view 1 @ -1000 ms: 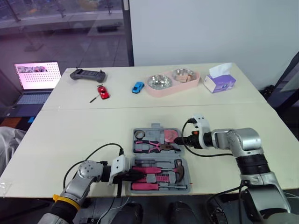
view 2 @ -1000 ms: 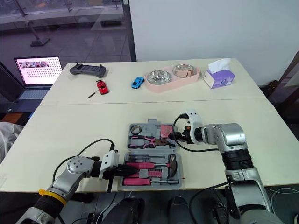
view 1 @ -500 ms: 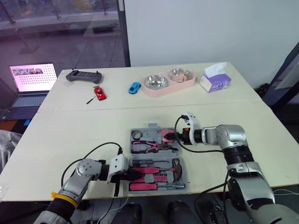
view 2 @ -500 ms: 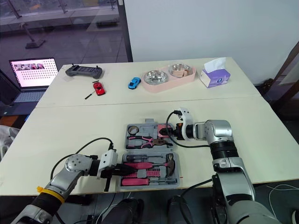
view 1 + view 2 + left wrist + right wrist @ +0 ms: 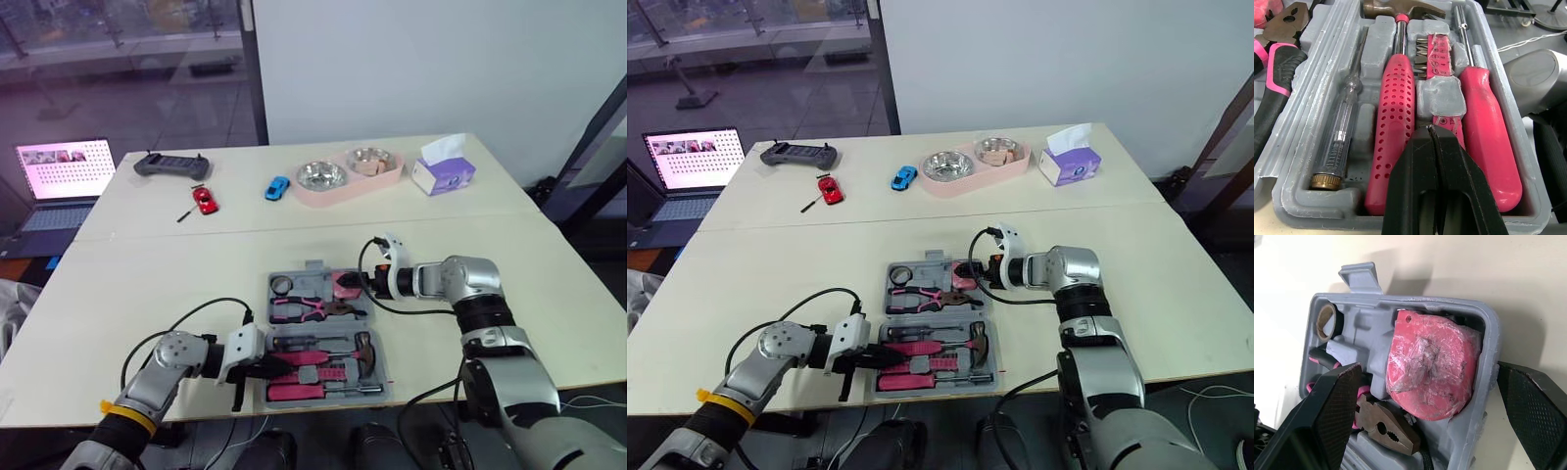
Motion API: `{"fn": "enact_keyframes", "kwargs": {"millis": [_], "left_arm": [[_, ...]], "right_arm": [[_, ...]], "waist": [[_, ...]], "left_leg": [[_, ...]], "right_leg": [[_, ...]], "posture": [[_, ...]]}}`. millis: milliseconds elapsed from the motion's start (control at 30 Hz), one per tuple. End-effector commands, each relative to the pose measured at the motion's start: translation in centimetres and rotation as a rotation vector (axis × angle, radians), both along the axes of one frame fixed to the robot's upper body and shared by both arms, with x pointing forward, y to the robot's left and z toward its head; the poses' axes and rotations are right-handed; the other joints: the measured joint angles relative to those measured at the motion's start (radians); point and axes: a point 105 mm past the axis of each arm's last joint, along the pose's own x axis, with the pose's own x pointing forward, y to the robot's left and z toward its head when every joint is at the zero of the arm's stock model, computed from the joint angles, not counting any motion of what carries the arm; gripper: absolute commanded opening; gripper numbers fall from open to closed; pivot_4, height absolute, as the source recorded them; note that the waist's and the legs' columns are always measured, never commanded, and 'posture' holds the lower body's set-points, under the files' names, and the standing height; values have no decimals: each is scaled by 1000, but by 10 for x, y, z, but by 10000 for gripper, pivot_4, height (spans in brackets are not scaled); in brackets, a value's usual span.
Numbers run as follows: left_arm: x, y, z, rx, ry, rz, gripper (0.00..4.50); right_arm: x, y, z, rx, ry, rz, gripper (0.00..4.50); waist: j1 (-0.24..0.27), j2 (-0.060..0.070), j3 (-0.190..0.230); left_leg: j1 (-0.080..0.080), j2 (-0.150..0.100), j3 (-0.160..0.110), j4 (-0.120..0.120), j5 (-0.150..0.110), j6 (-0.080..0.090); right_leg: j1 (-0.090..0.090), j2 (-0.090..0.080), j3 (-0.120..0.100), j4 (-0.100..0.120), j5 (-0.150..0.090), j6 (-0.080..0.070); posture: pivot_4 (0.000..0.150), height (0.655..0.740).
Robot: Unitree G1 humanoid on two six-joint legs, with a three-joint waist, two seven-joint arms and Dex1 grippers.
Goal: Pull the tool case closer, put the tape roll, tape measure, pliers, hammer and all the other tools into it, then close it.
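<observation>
Right claw [image 5: 361, 285] gapes astride tool case [image 5: 1488, 340] rim, left claw [image 5: 1431, 134] pinched

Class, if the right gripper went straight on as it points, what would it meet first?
Probably the tool case wall between the open fingers of the right gripper; the tape measure lies just behind.

I count one tool case [image 5: 1327, 61], one hammer [image 5: 1396, 98], one pliers [image 5: 309, 308], one red car [image 5: 204, 199], one blue car [image 5: 275, 186], two metal bowls [image 5: 321, 176] [image 5: 368, 159], one tissue box [image 5: 443, 174], one laptop [image 5: 54, 186].
</observation>
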Motion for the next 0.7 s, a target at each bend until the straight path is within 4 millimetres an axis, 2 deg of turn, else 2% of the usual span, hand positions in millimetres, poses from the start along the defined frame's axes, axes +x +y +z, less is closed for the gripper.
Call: {"fn": "enact_keyframes", "kwargs": {"millis": [33,233,367,567,700], "left_arm": [[-9,11,-19,93,68,1,0],[-11,13,-19,97,71,-3,0],[-11,15,-20,101,70,-2,0],[-11,16,-20,104,69,-1,0],[-10,18,-18,105,64,4,0]], "right_arm": [[0,7,0,69,21,-8,44729],[3,5,21,217,-19,-19,44729],[-5,11,38,320,-58,44,44729],[-19,12,44,314,-120,121,44729],[-33,6,47,217,-240,213,44729]], "waist": [[0,0,0],[1,1,0],[0,1,0],[1,1,0],[6,1,0]], "left_leg": [[0,0,0,-1,0,0],[-1,0,1,-3,0,0],[-1,0,2,-5,0,0],[0,1,5,-7,0,0],[0,2,7,-8,0,0]], "right_leg": [[0,0,0,0,0,0],[-3,0,3,0,1,-1],[-5,0,5,0,1,-1],[-6,1,8,0,1,-1],[-7,1,9,-1,1,-1]], "posture": [[1500,7370],[1500,7370],[1500,7370],[1500,7370],[1500,7370]]}}
